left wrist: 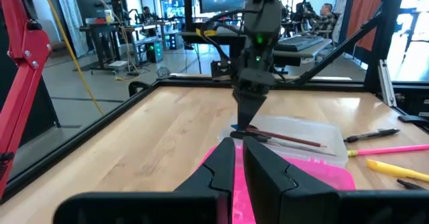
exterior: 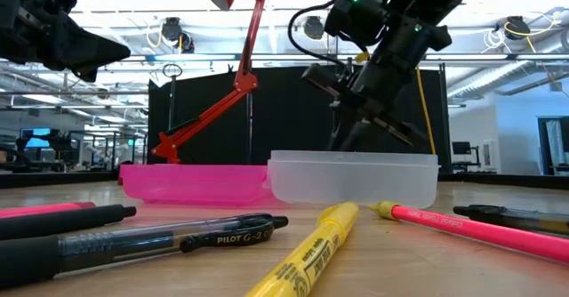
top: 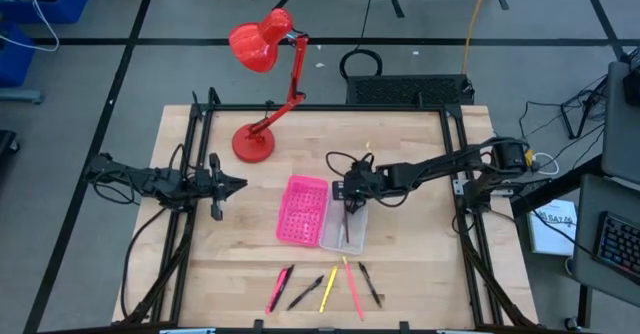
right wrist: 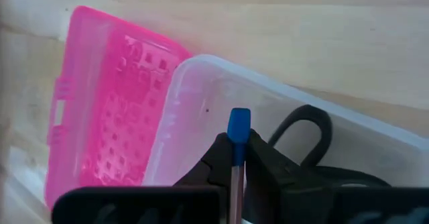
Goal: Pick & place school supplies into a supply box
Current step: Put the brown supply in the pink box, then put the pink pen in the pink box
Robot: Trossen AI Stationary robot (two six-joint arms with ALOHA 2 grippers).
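Pens (exterior: 169, 236) wait on table front; right claw (right wrist: 238, 158) pinches blue-capped pencil (right wrist: 238, 131) over supply box (top: 343, 222), release next; left claw (left wrist: 238, 163) idle, pressed together.

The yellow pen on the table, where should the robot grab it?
Probably around the middle of the yellow pen, coming straight down from above. It lies flat on the wood, thin and long, with a black pen and a pink one alongside, so the gripper's fingers should straddle it across its width.

Both arms are dark and slender, draped with black cables, the right hand (exterior: 360, 110) showing a green light.
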